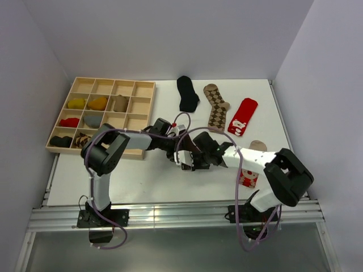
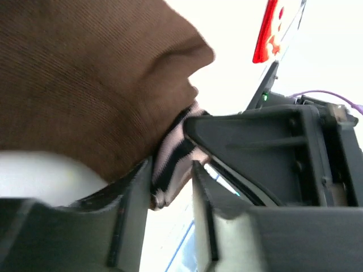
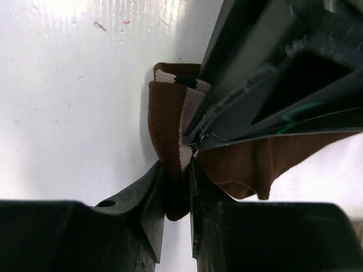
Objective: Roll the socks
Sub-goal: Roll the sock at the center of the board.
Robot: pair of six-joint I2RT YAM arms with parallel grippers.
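A dark brown sock (image 1: 189,147) with a striped toe is held just above the table by my right gripper. My left gripper (image 1: 177,147) is opening around its striped toe end (image 2: 169,170); the brown body (image 2: 85,73) fills the upper left of the left wrist view. My right gripper (image 1: 193,154) faces it and is shut on a folded brown part (image 3: 164,119), which sits between its fingers (image 3: 177,170). The left gripper's body (image 3: 272,85) crowds the upper right of the right wrist view. A black sock (image 1: 187,93), a brown argyle sock (image 1: 217,106) and a red sock with a white figure (image 1: 243,116) lie flat at the back.
A pale wooden grid tray (image 1: 113,80) at the back left holds several rolled socks. A tan sock (image 1: 258,145) and another red sock (image 1: 248,178) lie partly under my right arm. The red sock also shows in the left wrist view (image 2: 272,31).
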